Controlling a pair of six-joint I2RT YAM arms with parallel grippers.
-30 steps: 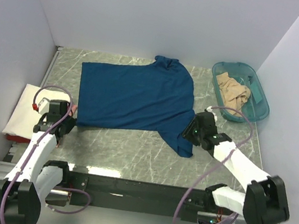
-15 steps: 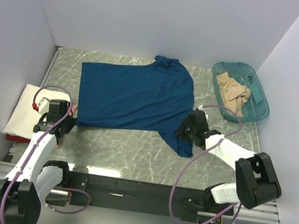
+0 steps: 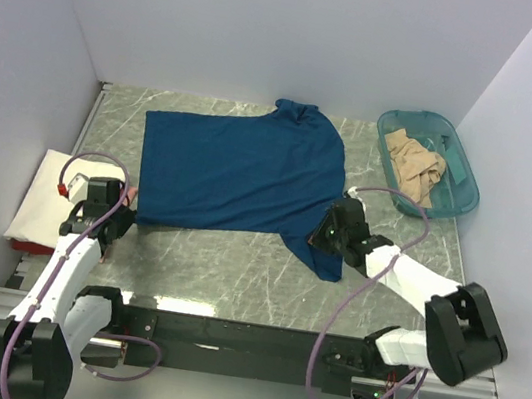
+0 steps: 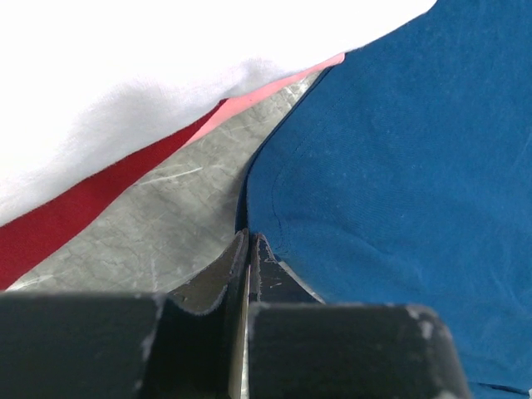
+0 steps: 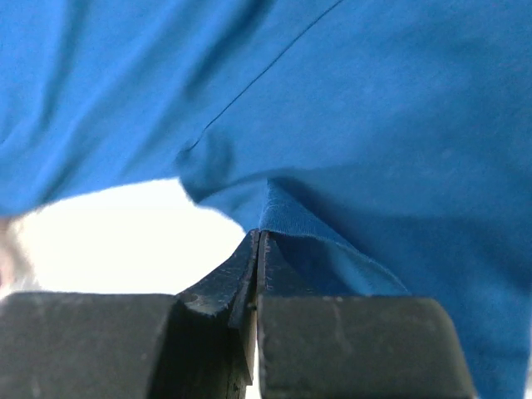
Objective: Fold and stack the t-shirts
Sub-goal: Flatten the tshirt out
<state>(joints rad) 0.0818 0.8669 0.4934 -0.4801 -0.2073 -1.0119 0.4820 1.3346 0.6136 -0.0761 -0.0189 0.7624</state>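
A dark blue t-shirt lies spread flat on the marble table. At its near left corner my left gripper is shut, and in the left wrist view the shirt's hem runs into the closed tips of that gripper. My right gripper sits at the shirt's near right sleeve, shut on it. The right wrist view shows a fold of blue cloth pinched at the tips of that gripper. A cream-white t-shirt lies folded at the left. A tan t-shirt lies crumpled in the tub.
The teal plastic tub stands at the back right. A red cloth shows under the white shirt, also seen in the left wrist view as a red strip. Pale walls close in the table on three sides.
My right gripper has slid left onto the sleeve and closed on it, its arm swinging lower. The left arm has stayed where it was.
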